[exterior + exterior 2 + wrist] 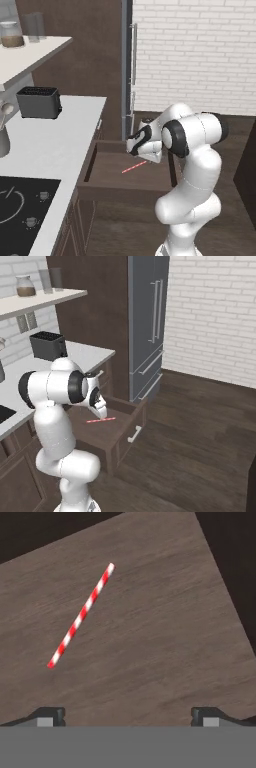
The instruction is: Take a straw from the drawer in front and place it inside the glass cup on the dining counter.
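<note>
Straw (134,167) lies flat on the floor of the pulled-out drawer (120,187) at centre frame in my left base view, just below the arm's bent wrist. From the right base view, it (100,419) shows left of centre, beside the hand. In the hand view, my gripper (128,717) stands spread wide at the bottom edge, nothing between the tips, the straw running diagonally at upper left. I judge the reach is under way; next I must centre over it and descend.

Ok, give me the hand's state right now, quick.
Hand: open, holding nothing, above the straw lying in the drawer.
</note>
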